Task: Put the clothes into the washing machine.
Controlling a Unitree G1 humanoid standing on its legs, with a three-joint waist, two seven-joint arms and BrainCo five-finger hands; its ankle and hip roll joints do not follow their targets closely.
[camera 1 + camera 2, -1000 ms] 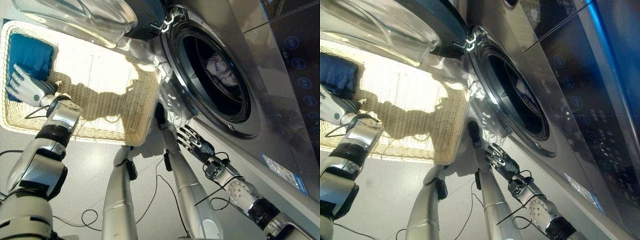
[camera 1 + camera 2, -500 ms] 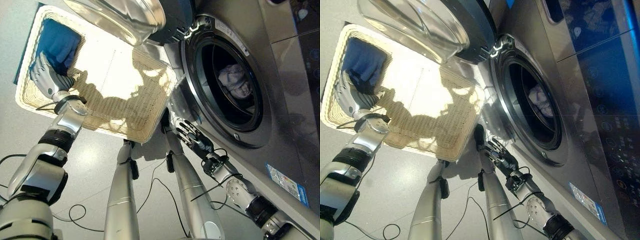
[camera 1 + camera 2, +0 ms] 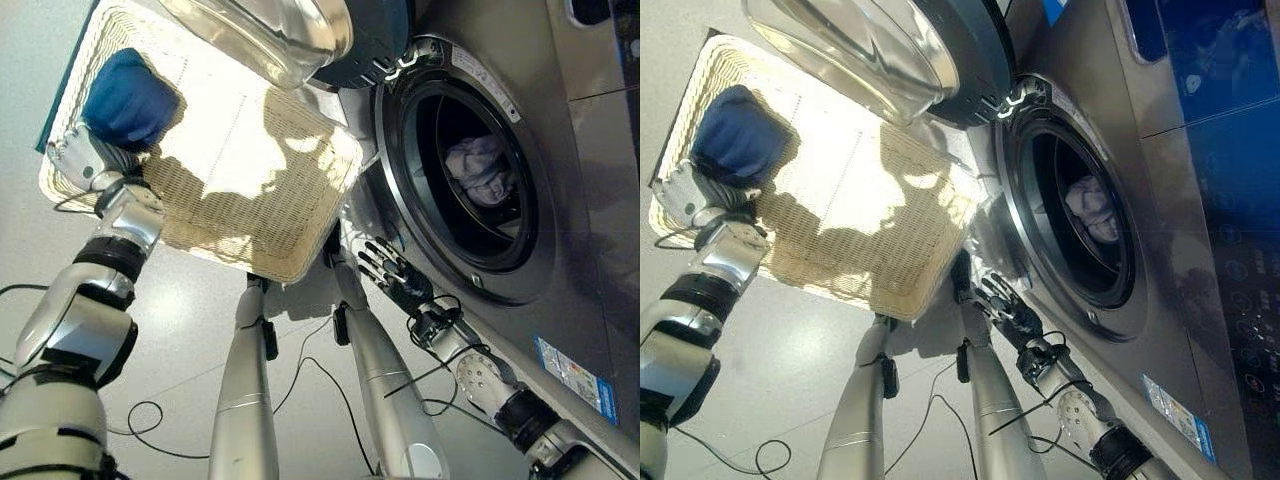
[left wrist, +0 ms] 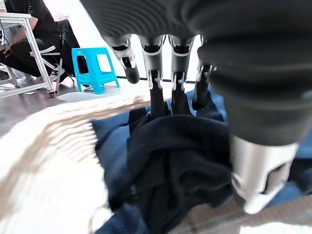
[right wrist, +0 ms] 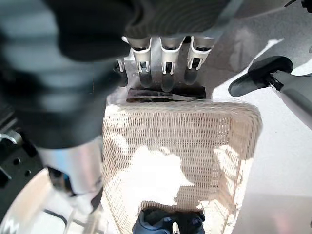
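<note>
A garment point(image 3: 130, 100) lies in the basket point(image 3: 290, 200), left of the washing machine point(image 3: 560, 200).

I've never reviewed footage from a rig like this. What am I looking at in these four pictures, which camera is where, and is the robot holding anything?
This is a two-legged humanoid robot with silver arms and fingered hands, loading laundry. Two pictures come from a stereo camera on its head, looking down; the other two come from cameras on its wrists, looking along each hand.

On the floor lies a flat wicker basket, beside a front-loading washing machine whose door stands open. A white garment already lies in the drum.

The left hand is in the basket's far corner, its fingers open against a bunched blue cloth; the left wrist view shows this close up. The right hand hangs open and empty below the machine's opening.

A blue stool stands in the background.
</note>
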